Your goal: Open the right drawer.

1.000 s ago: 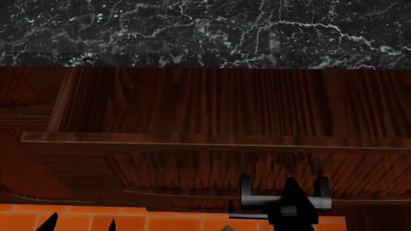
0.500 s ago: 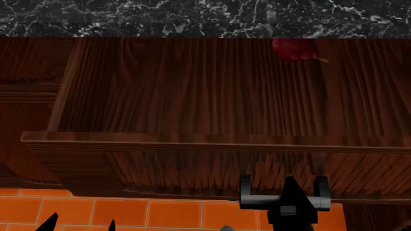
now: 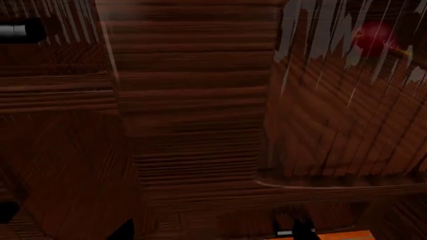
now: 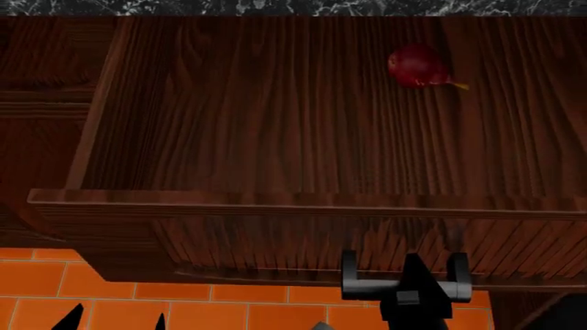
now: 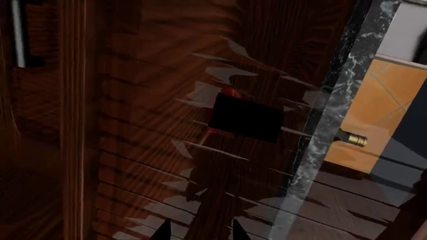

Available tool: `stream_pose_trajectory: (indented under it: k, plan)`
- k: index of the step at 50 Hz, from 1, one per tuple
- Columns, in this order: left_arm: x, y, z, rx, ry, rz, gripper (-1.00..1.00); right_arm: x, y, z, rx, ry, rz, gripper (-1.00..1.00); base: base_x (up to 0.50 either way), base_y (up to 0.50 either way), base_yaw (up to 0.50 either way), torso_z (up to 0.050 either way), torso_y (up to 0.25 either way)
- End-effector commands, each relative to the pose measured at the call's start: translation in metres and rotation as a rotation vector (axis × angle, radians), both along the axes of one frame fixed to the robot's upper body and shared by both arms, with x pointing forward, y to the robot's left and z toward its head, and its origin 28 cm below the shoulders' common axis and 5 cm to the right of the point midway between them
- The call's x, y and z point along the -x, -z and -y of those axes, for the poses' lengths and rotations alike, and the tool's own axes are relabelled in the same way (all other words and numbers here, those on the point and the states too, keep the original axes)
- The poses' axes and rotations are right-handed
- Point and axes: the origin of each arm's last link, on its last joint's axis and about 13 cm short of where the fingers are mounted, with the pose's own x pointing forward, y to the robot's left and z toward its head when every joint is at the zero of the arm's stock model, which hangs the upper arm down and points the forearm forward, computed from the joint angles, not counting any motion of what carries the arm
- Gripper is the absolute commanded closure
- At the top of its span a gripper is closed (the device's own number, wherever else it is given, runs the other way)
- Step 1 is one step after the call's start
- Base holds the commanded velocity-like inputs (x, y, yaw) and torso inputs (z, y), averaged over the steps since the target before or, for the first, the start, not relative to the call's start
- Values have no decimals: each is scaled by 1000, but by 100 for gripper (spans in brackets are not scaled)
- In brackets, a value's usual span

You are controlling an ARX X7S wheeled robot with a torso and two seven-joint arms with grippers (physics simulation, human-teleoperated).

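The right gripper [image 4: 410, 275] sits at the bottom of the head view, its dark body set over the silver bar handle [image 4: 367, 286] of the right drawer [image 4: 275, 137]. The fingers are pinched on that bar, between its two black posts [image 4: 350, 265]. In the right wrist view two dark fingertips [image 5: 162, 231] poke up at the lower edge with a narrow gap between them, close against the wood.

The drawer itself is pulled well out from the cabinet. Its front panel [image 4: 275, 240] runs across the lower part of the head view, and the wide, shallow inside is open to the camera, with grained red-brown wood on the bottom. A small round red fruit [image 4: 416, 67] with a short yellowish stem lies on the drawer floor toward the back right, well apart from the front panel. The same fruit shows faintly in the left wrist view [image 3: 373, 37].

The left gripper [image 4: 110, 320] shows only as two dark pointed tips at the lower left of the head view, standing apart from each other and touching nothing.

Below the drawer front lies an orange tile floor [image 4: 110, 295]. A strip of black marble counter [image 4: 275, 7] runs along the top edge above the drawer.
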Motion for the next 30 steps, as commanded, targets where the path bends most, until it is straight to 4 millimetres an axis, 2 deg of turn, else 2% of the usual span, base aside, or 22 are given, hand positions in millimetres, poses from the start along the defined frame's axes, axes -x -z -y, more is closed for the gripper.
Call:
stream_pose_trajectory:
  k: [1, 3, 9, 11, 13, 30]
  plan:
    - [0, -1, 0, 0, 1, 0, -100, 5, -12, -14, 57, -100, 174, 100, -176, 1, 0, 0, 0]
    - [0, 0, 0, -1, 1, 1, -100, 5, -4, -14, 47, -99, 174, 100, -176, 1, 0, 0, 0]
    - [0, -1, 0, 0, 0, 1, -100, 5, -13, -14, 52, -98, 175, 100, -171, 1, 0, 2, 2]
    - [0, -1, 0, -1, 0, 1, -100, 5, -5, -14, 56, -104, 172, 100, -172, 1, 0, 0, 0]
    - [0, -1, 0, -1, 0, 1, -100, 5, -11, -14, 53, -102, 172, 100, -172, 1, 0, 0, 5]
    - [0, -1, 0, -1, 0, 1, -100, 5, -12, -14, 57, -105, 171, 100, -168, 1, 0, 1, 1]
